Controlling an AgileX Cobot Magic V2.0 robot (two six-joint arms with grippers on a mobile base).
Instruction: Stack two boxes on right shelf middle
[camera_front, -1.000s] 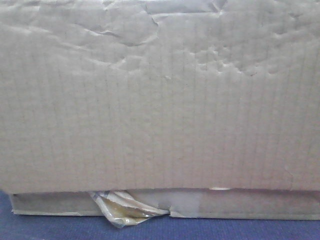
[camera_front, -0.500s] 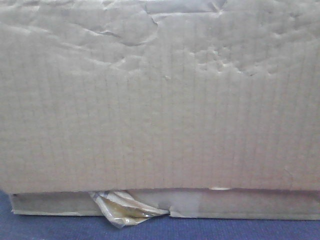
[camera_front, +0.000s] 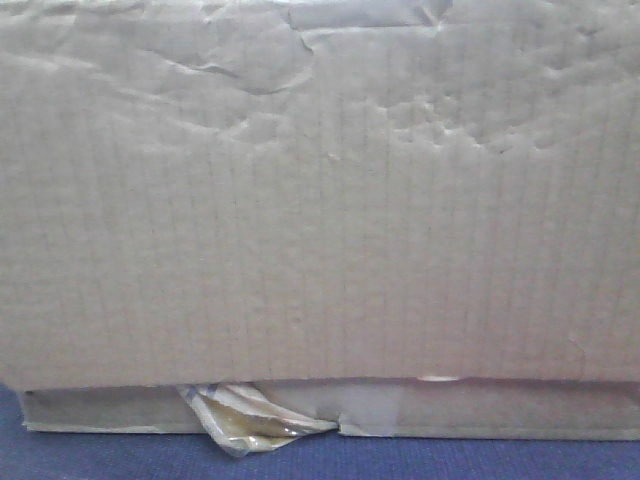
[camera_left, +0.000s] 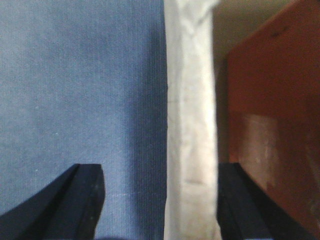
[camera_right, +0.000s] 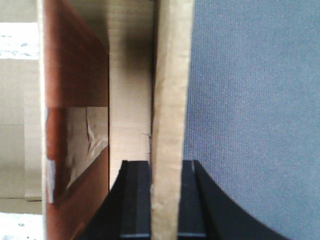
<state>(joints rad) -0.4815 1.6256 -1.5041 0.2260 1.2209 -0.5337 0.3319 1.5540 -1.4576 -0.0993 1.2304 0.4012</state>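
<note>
Your left gripper (camera_left: 160, 175) stands spread astride a pale cardboard box wall (camera_left: 190, 125); your right gripper (camera_right: 162, 170) pinches a tan cardboard wall (camera_right: 167, 100). Ahead, the tall wrinkled brown cardboard box (camera_front: 320, 200) with a taped lower edge sits on blue carpet (camera_front: 100, 455).

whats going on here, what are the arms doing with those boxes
In the front view a tall dented brown cardboard box with torn yellowish tape at its lower edge sits on blue carpet. The right pincer is clamped on an upright cardboard wall; the left pincer straddles another cardboard wall edge, jaws apart. Which box these walls belong to cannot be told.
</note>
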